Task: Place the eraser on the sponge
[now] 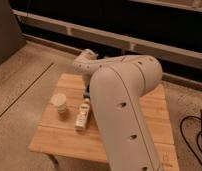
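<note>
The pincer (87,93) is hanging low over the middle of the bench (159,107), mostly hidden behind the white arm (121,100); it is closed, but whether it is gripping anything cannot be told. The arm is also hiding the eraser and the sponge. A white bottle (82,115) is lying toward the left edge.

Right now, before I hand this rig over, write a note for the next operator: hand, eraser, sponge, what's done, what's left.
The hand is low over the wooden table, almost wholly hidden behind the arm; its grip cannot be told.
The eraser and the sponge: neither shows; the arm covers the table's middle.
Also there: a white bottle lying flat, with a pale cup beside it.
Done: nothing can be confirmed.
Left: find the eraser, then set it on the sponge.
</note>
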`<state>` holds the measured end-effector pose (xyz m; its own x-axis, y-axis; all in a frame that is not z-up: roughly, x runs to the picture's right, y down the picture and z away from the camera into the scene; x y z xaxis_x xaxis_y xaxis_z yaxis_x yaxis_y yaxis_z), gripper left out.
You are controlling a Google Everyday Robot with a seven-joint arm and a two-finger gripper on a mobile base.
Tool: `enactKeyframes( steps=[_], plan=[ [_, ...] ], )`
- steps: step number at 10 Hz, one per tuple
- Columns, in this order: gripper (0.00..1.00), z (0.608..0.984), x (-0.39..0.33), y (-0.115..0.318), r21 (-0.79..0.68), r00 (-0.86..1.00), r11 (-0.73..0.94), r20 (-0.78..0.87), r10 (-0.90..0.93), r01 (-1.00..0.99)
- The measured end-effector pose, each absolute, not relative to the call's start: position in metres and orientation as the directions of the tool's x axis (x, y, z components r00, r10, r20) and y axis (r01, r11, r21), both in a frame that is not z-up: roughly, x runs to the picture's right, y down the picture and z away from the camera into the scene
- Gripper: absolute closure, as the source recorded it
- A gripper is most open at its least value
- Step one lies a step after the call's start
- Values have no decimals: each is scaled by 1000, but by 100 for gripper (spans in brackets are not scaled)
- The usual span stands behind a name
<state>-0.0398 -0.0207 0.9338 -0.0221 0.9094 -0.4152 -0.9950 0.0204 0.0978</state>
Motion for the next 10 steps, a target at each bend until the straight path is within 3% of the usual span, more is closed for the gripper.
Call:
enactKeyframes(
  steps=[10],
  plan=[
    [100,974,-55,-14,1,57,66,-486,872,-998]
  ],
)
